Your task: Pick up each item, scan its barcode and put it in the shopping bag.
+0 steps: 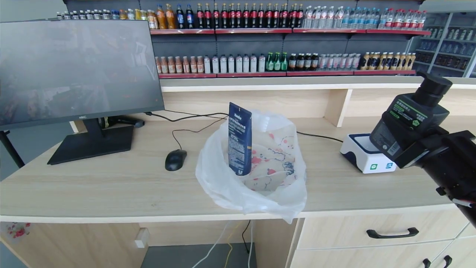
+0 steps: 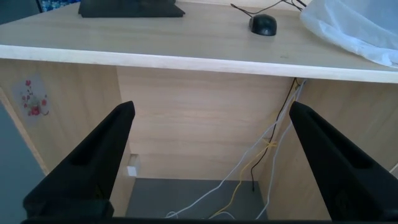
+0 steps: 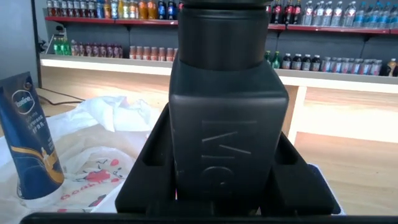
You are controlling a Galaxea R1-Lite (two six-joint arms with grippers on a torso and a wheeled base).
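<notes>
Meanwhile, the right fingers (image 3: 144, 169) gripped a dark bottle (image 1: 407, 121) by the scanner (image 1: 366, 155); the left fingers (image 2: 93, 162) stood spread apart below the counter (image 2: 186, 43) edge.

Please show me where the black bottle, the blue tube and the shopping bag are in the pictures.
black bottle (image 1: 405, 126): head view, on its labelled side.
blue tube (image 1: 240, 141): head view, middle of its printed face.
shopping bag (image 1: 219, 182): head view, on its pale plastic front wall.
</notes>
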